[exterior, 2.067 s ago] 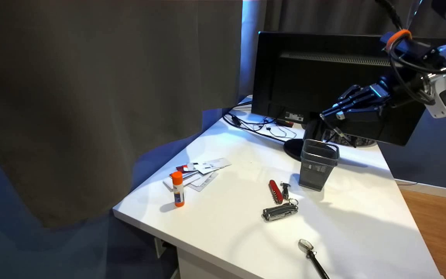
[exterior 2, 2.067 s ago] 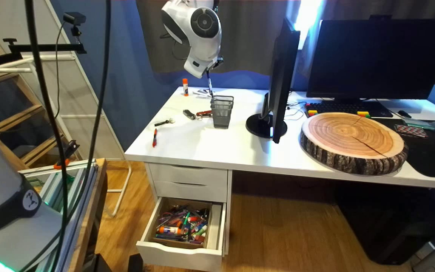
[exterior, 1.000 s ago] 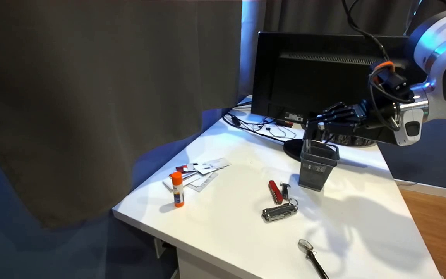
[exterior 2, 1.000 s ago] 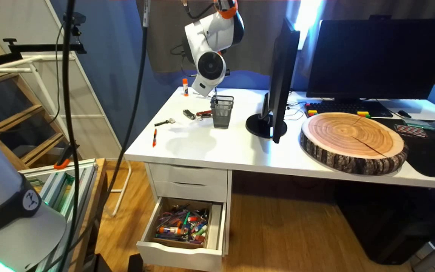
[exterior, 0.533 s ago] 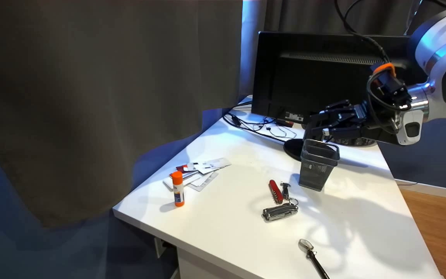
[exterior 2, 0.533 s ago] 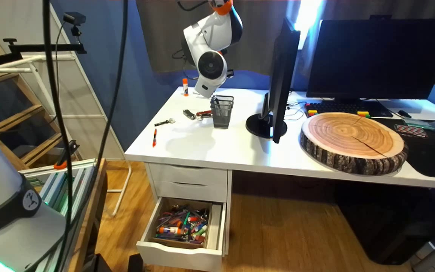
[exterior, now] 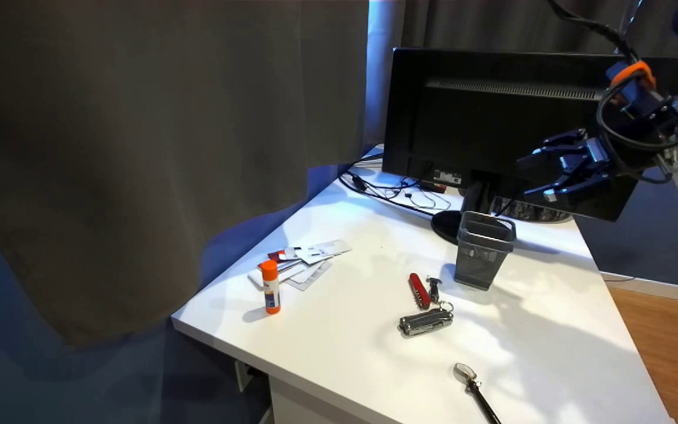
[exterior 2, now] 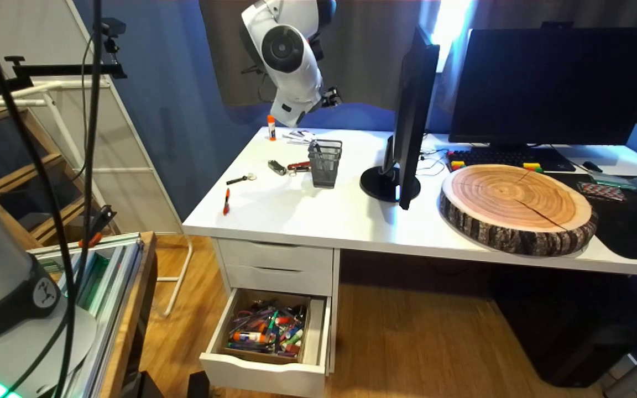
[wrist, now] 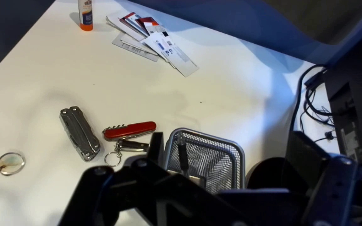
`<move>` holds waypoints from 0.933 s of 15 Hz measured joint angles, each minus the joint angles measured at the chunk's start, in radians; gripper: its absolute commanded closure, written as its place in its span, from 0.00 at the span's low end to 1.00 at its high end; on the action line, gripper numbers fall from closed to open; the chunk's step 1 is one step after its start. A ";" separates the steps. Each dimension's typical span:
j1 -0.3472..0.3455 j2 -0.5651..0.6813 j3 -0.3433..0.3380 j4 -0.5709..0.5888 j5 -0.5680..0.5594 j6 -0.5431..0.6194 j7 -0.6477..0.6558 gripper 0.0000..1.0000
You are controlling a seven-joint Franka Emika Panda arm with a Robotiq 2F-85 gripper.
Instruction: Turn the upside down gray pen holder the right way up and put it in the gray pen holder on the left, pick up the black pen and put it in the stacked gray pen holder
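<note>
The two gray pen holders stand nested and upright as one mesh stack (exterior: 480, 268) on the white desk, also visible in an exterior view (exterior 2: 327, 171). Inside, the black pen (wrist: 183, 157) leans toward a corner of the rim, its lower part hidden behind my gripper in the wrist view. It pokes up only slightly near the rim in an exterior view (exterior 2: 317, 147). My gripper (exterior: 534, 176) hangs above and to the side of the stack, apart from it. Its jaws are spread wide with nothing between them; in the wrist view the gripper (wrist: 231, 144) frames the stack's top.
Beside the stack lie a red pocketknife (wrist: 130, 130), a small black tool (wrist: 134, 145) on a ring and a gray multitool (wrist: 79, 134). A glue stick (exterior: 271, 288) stands near scattered cards (exterior: 315, 253). The monitor (exterior 2: 415, 121) rises close behind. A drawer (exterior 2: 266, 376) hangs open below.
My gripper came down to the stack with the pen, opened and let it drop inside. Since then the arm has lifted and drawn back from the stack, which stays in place.
</note>
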 measured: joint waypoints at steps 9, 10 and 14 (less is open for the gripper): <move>0.004 -0.181 0.073 -0.233 -0.210 0.189 0.260 0.00; 0.004 -0.199 0.086 -0.262 -0.243 0.205 0.302 0.00; 0.004 -0.262 0.117 -0.362 -0.359 0.235 0.445 0.00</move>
